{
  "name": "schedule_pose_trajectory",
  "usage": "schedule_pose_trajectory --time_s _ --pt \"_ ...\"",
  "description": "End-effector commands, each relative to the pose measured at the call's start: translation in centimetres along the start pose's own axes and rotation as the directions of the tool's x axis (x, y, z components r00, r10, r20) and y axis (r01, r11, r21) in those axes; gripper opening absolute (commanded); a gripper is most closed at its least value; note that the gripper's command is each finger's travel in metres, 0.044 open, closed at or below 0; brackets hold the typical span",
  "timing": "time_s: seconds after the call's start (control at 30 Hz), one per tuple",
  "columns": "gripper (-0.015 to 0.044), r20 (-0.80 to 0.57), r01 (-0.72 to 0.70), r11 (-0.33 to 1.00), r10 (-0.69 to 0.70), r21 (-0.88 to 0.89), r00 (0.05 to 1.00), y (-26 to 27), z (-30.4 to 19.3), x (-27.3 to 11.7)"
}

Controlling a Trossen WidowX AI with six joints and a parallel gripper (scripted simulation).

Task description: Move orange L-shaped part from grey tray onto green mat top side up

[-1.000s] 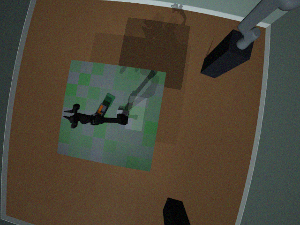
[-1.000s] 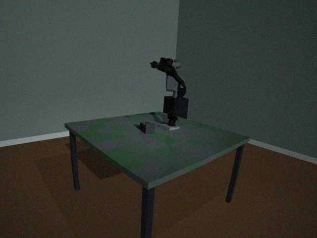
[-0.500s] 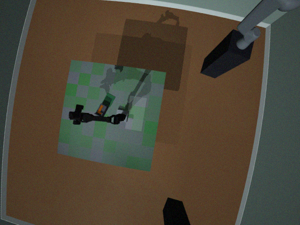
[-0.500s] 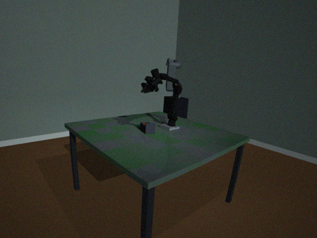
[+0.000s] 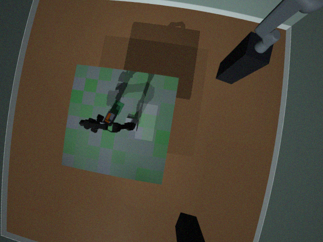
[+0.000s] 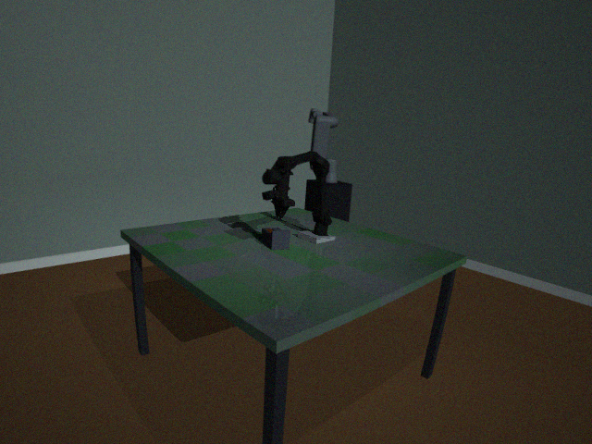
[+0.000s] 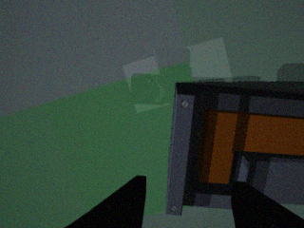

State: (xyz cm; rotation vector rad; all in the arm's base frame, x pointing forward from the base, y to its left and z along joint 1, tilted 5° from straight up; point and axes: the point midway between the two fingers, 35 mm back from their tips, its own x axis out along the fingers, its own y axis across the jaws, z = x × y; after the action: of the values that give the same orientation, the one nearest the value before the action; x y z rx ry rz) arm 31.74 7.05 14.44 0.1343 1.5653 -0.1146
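A square table top patterned in green and grey (image 5: 86, 153) (image 6: 287, 296) is being supported by dark grey legs (image 6: 437, 325); a brown floor (image 5: 221, 169) (image 6: 201, 396) is being enclosed by dim grey-green walls (image 5: 305, 145) (image 6: 166, 119).

The L-shaped part (image 5: 108, 118) (image 7: 219, 147) lies in the tray (image 5: 111, 119) (image 6: 280, 239) (image 7: 180, 157), which stands on the table (image 5: 86, 153) (image 6: 287, 296). In the top view, the mat (image 5: 118, 107) adjoins the tray's upper end, and the arm's base (image 5: 131, 126) (image 6: 321, 229) is to the tray's right.
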Motion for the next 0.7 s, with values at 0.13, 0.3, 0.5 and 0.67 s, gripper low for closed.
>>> schedule_pose_trajectory --time_s 0.13,0.3,0.5,0.67 --pt "0.018 -0.057 0.015 1.0 -0.013 0.025 0.998 -0.2 -0.9 0.6" --pt "0.018 -0.057 0.015 1.0 -0.013 0.025 0.998 -0.2 -0.8 2.4" --pt "0.018 -0.057 0.015 1.0 -0.013 0.025 0.998 -0.3 -1.2 7.8" --pt "0.018 -0.057 0.015 1.0 -0.013 0.025 0.998 -0.3 -1.3 8.0"
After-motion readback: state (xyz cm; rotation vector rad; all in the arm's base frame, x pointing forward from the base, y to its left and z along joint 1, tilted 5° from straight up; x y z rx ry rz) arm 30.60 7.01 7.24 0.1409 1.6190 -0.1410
